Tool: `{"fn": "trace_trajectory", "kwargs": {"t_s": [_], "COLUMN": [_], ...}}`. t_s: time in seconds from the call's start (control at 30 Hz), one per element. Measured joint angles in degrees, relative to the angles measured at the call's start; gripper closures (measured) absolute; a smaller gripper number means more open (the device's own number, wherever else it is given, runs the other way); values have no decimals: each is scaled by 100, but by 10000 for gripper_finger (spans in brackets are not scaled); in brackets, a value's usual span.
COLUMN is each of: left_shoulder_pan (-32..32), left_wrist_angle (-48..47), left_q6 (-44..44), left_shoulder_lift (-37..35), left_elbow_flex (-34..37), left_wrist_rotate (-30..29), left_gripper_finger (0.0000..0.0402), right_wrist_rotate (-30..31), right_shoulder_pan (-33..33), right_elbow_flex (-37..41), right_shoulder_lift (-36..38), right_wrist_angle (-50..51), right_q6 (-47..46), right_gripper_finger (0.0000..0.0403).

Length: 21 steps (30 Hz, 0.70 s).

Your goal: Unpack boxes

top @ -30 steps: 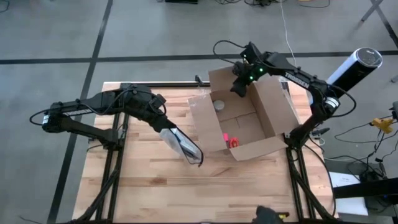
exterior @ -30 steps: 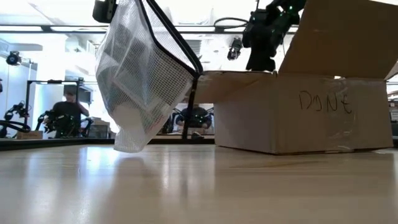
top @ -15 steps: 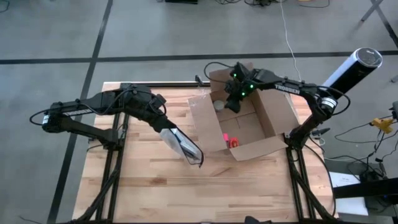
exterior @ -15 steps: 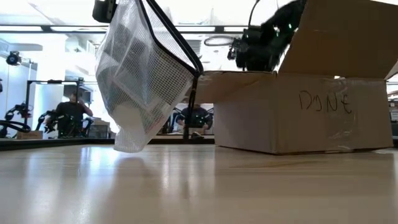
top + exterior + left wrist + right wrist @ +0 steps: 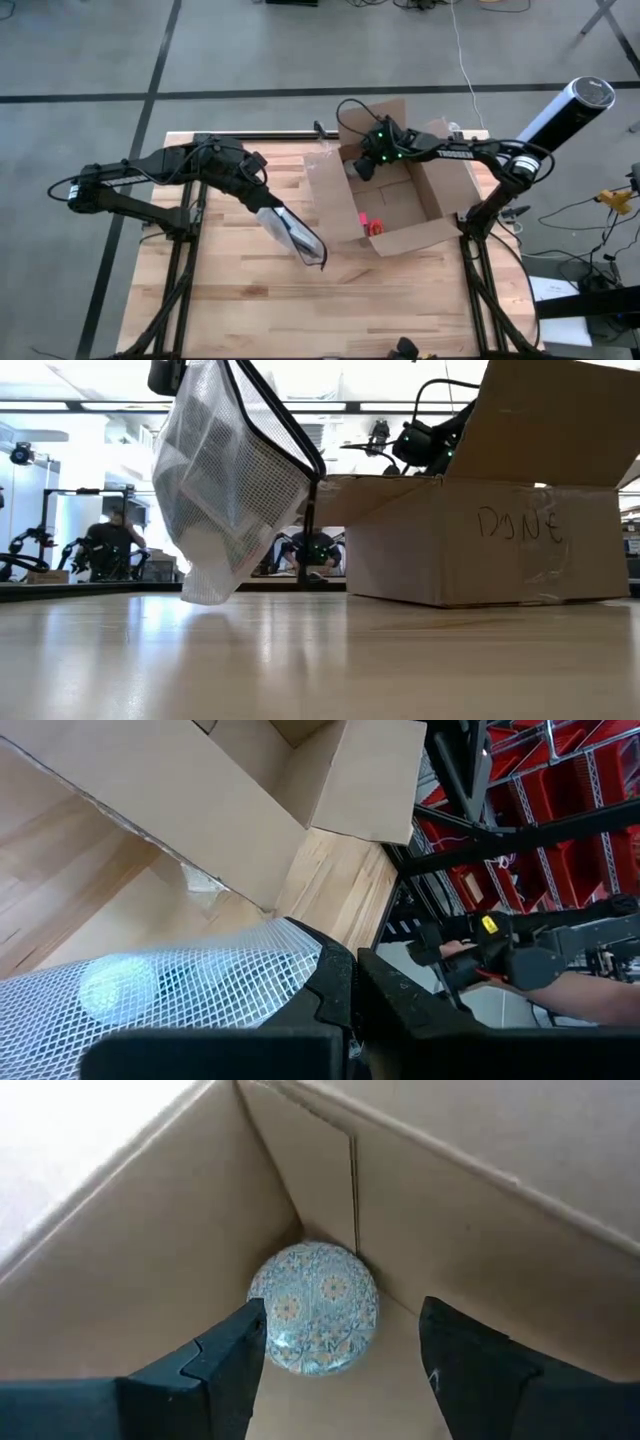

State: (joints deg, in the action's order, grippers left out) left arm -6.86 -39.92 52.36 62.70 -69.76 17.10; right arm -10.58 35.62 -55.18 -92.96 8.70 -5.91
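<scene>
Nearest in the low view, the left end effector (image 5: 268,205) is pressed together on the dark rim of a translucent white mesh zip pouch (image 5: 225,480), which hangs clear above the pale wooden counter (image 5: 240,290). Beyond it, the brown corrugated cardboard box (image 5: 385,190) sits open toward the counter's right side. The right end effector (image 5: 340,1345) is down in its far corner, fingers spread either side of a small round patterned blue-white disc (image 5: 313,1309). The step looks like picking out that disc. Closing calls for care: two box walls crowd the disc, leaving little room. A small red object (image 5: 370,225) lies nearer the box's front wall.
</scene>
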Motion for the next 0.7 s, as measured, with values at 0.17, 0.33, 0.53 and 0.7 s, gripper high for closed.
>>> {"fn": "trace_trajectory", "kwargs": {"t_s": [0.17, 0.33, 0.53, 0.7], "left_shoulder_pan": [1, -1, -1, -1], "left_wrist_angle": [-3, -11, -5, -4], "left_q6": [4, 22, 80, 90], "left_shoulder_lift": [2, -1, -1, -1], "left_elbow_flex": [0, 0, 0, 0], "left_wrist_rotate": [4, 7, 10, 42], "left_gripper_finger": [402, 402, 402, 402], "right_wrist_rotate": [-150, -126, 272, 437], "right_shoulder_pan": [-190, -421, -501, -488], "right_elbow_flex": [-152, -179, -203, -207], "right_shoulder_lift": [-188, -516, -806, -899], "right_wrist_angle": [-29, -142, -266, -350], "right_q6": [12, -9, -78, -96], "right_gripper_finger": [160, 152, 144, 147]}}
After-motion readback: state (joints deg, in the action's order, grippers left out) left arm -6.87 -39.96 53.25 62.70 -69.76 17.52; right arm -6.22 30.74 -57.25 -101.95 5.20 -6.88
